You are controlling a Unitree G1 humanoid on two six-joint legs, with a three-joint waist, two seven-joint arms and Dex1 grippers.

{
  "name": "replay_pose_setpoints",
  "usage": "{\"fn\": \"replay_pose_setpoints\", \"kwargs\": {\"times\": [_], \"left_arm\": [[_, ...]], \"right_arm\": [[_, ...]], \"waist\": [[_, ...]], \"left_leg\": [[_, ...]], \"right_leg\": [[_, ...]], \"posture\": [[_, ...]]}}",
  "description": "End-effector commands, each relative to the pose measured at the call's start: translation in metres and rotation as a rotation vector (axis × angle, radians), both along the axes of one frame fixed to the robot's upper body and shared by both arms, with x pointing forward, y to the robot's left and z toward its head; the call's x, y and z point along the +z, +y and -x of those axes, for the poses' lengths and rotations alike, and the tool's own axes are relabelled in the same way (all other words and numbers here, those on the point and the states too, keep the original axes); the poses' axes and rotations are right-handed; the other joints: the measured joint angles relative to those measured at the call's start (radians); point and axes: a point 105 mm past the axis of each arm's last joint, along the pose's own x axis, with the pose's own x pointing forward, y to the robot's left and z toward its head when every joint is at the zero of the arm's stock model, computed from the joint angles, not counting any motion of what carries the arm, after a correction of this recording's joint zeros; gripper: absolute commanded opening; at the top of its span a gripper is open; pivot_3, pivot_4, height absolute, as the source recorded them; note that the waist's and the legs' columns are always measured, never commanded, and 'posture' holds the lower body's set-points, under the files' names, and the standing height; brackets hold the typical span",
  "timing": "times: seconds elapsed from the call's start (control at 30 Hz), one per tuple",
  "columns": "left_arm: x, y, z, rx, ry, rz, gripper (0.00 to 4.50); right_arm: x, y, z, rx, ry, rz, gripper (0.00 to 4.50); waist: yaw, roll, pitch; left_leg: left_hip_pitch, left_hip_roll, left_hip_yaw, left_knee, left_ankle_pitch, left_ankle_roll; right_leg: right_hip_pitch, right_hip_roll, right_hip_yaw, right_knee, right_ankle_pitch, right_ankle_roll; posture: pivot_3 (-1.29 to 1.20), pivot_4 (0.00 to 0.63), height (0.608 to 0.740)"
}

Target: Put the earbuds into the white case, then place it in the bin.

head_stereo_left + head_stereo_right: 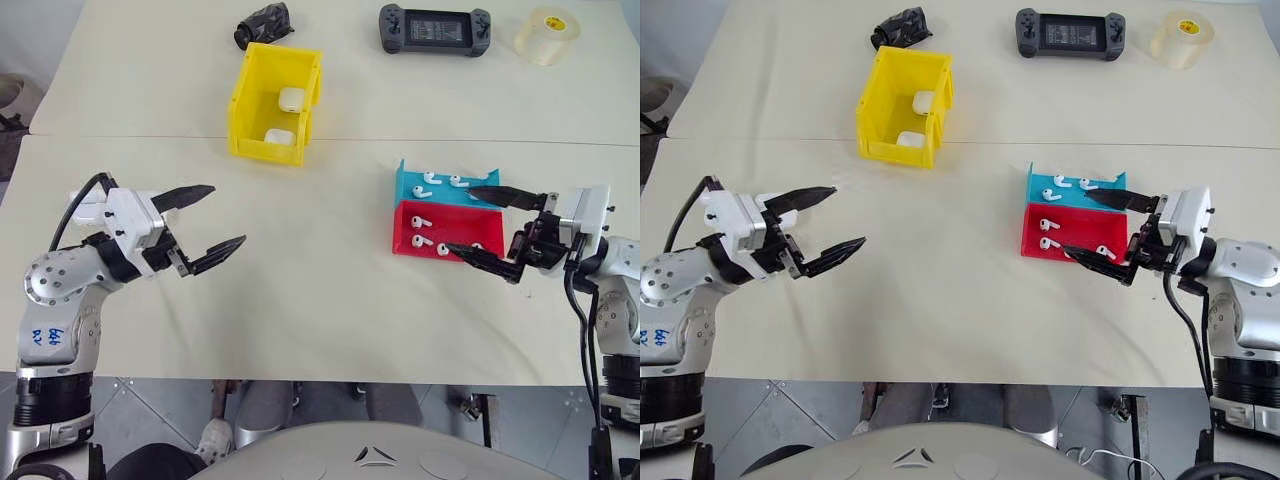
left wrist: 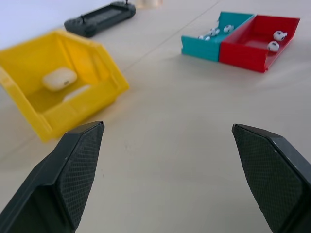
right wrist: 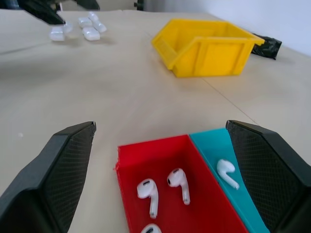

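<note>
Several white earbuds lie loose in a red tray and a blue tray at the right; a few earbuds show close in the right wrist view. My right gripper is open and level, its fingers straddling the trays' right side with nothing between them. The yellow bin stands at the middle back with two white cases inside, one case against its far wall. More white cases lie on the table by my left arm. My left gripper is open and empty at the left, over bare table.
A black game controller, a roll of clear tape and a crumpled black object sit along the far edge. A seam runs across the table behind my grippers. Open tabletop lies between the two arms.
</note>
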Motion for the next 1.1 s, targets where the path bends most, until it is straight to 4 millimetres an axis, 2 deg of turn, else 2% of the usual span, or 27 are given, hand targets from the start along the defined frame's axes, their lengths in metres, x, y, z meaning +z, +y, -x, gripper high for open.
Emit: {"fn": "replay_pose_setpoints", "kwargs": {"times": [0.03,0.17,0.27,0.33,0.43,0.53,0.7,0.87,1.0,1.1], "left_arm": [[0.016,0.009,0.000,0.117,-0.100,0.001,4.48],[0.022,0.026,0.013,0.317,-0.129,0.112,4.48],[0.015,0.047,0.037,0.502,-0.127,0.154,4.48],[0.012,0.053,0.048,0.564,-0.116,0.168,4.48],[-0.004,0.080,0.074,0.800,-0.092,0.176,4.48],[-0.019,0.095,0.092,0.954,-0.022,0.206,4.48],[-0.027,0.094,0.098,1.026,0.087,0.224,4.48],[-0.021,0.089,0.092,1.019,0.146,0.261,4.48],[-0.028,0.086,0.090,1.034,0.386,0.149,4.48],[-0.025,0.089,0.089,1.064,0.449,0.086,4.48]], "right_arm": [[0.004,0.008,-0.001,0.033,-0.032,-0.007,4.50],[0.011,0.022,-0.009,0.061,-0.072,-0.057,4.50],[0.017,0.044,-0.011,0.147,-0.104,-0.074,4.50],[0.018,0.051,-0.013,0.179,-0.115,-0.081,4.50],[0.020,0.070,-0.014,0.260,-0.152,-0.091,4.50],[0.022,0.081,-0.012,0.312,-0.178,-0.100,4.50],[0.025,0.086,-0.011,0.358,-0.204,-0.101,4.50],[0.024,0.084,-0.010,0.374,-0.211,-0.094,4.50],[0.016,0.073,-0.005,0.391,-0.192,-0.058,4.50],[0.012,0.070,-0.004,0.401,-0.171,-0.049,4.50]], "waist": [[0.000,0.000,0.000],[-0.003,-0.001,0.001],[-0.009,-0.002,0.001],[-0.006,-0.002,0.001],[0.001,-0.003,0.002],[0.003,-0.005,0.003],[0.016,-0.008,0.004],[0.012,-0.008,0.005],[0.011,-0.009,0.005],[0.002,-0.009,0.005]], "left_leg": [[0.000,0.000,0.000,0.000,0.000,0.000],[0.000,0.000,0.000,0.000,0.000,0.000],[0.001,0.001,0.001,0.000,0.000,0.000],[0.001,0.001,0.001,0.000,0.000,0.000],[0.000,0.001,0.001,0.001,0.000,0.000],[0.001,0.000,0.001,0.001,0.000,0.001],[0.000,0.000,0.000,0.001,-0.001,0.001],[0.000,0.000,0.000,0.000,-0.001,0.000],[0.000,0.001,-0.001,0.001,-0.001,0.000],[0.000,0.000,-0.001,0.000,-0.001,0.000]], "right_leg": [[0.000,0.000,0.000,0.000,0.000,0.000],[0.000,0.000,0.001,0.000,0.000,0.000],[0.000,0.000,0.001,0.000,0.000,0.000],[0.000,0.000,0.001,0.001,0.000,0.000],[0.000,0.000,0.001,0.000,0.000,0.000],[0.001,0.000,0.001,-0.001,0.000,0.000],[0.001,0.000,0.001,-0.001,0.000,0.000],[0.000,0.000,0.001,-0.001,0.000,-0.001],[0.000,0.000,0.000,0.000,-0.001,-0.001],[0.000,0.000,0.000,0.001,-0.001,-0.001]], "posture": [[0.00,0.150,0.740],[0.00,0.150,0.740],[0.00,0.150,0.740],[0.00,0.150,0.740],[0.00,0.150,0.740],[0.00,0.150,0.740],[0.00,0.150,0.740],[0.00,0.150,0.740],[0.00,0.150,0.740],[0.00,0.150,0.740]]}}
